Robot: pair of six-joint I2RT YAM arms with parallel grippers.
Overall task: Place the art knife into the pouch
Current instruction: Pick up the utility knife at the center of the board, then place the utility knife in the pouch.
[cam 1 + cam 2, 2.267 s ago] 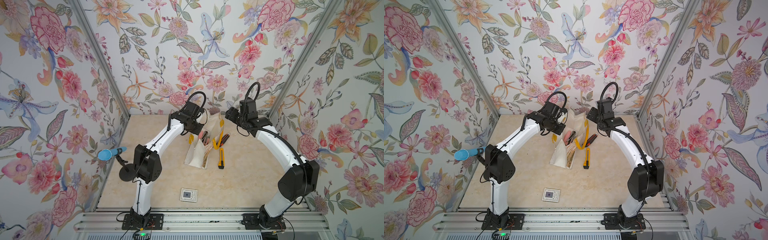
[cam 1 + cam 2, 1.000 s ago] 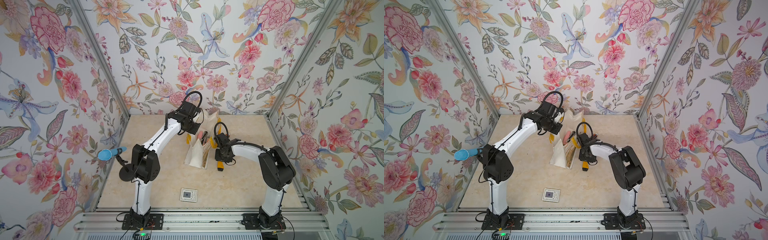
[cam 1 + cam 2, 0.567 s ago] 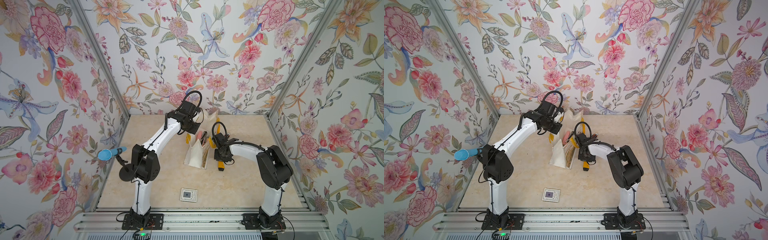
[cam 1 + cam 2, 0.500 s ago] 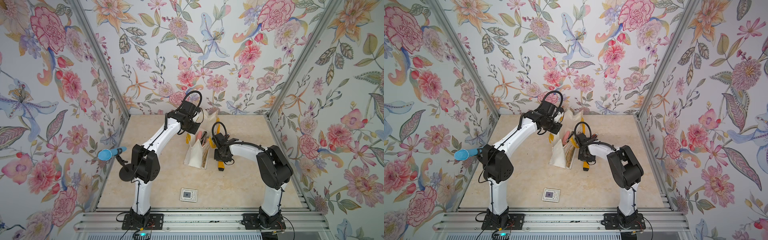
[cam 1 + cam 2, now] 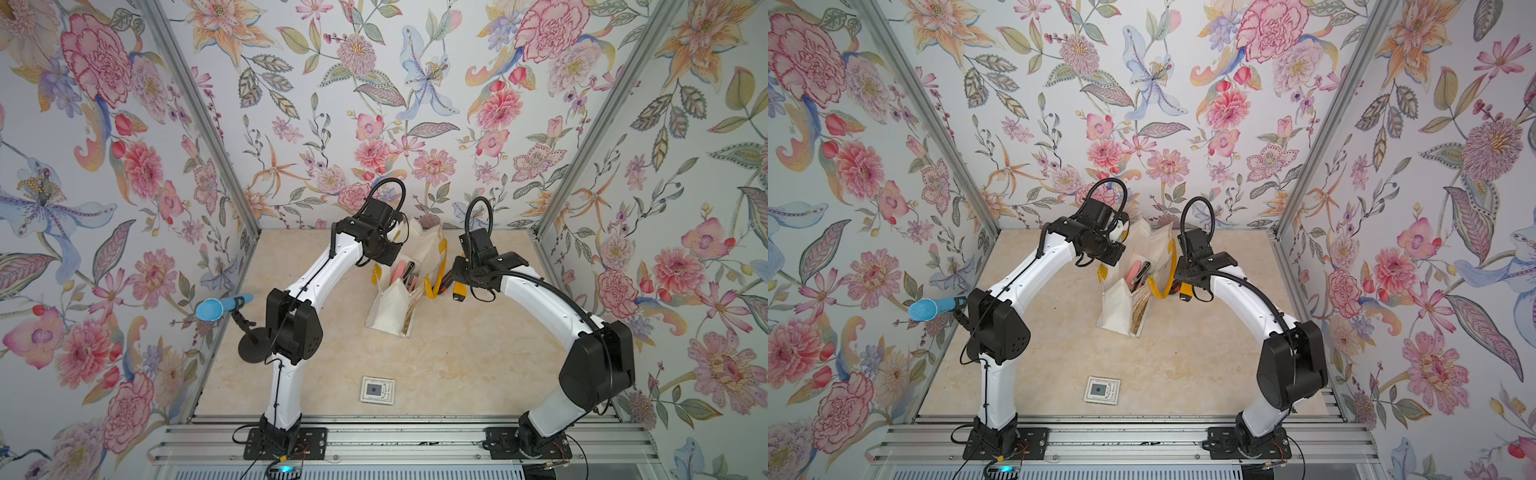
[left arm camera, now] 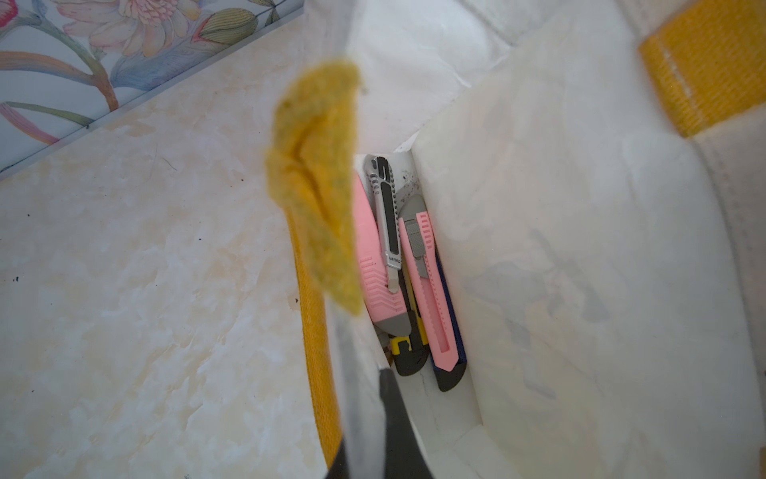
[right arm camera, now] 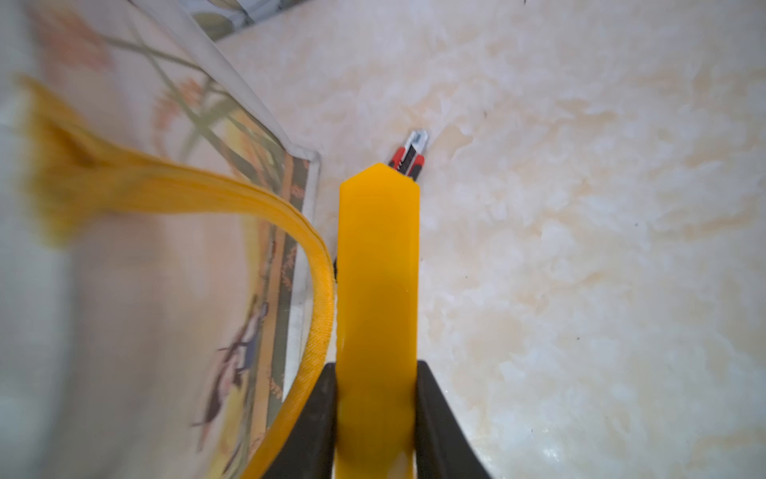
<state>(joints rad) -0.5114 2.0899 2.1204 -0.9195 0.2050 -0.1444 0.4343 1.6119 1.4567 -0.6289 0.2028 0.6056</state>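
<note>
- The right claw (image 7: 376, 373) grips the yellow art knife (image 7: 378, 257), its long axis pointing down, just outside the printed face of the pouch (image 7: 166, 290).
- The left claw (image 6: 364, 419), clamped on the opposite rim, holds the mouth open.

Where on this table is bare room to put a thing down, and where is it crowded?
Bare: the wide patch between the pouch and the small card. Crowded: beside the pouch, where the red-black knife lies and the right fingers hold the yellow art knife.
</note>
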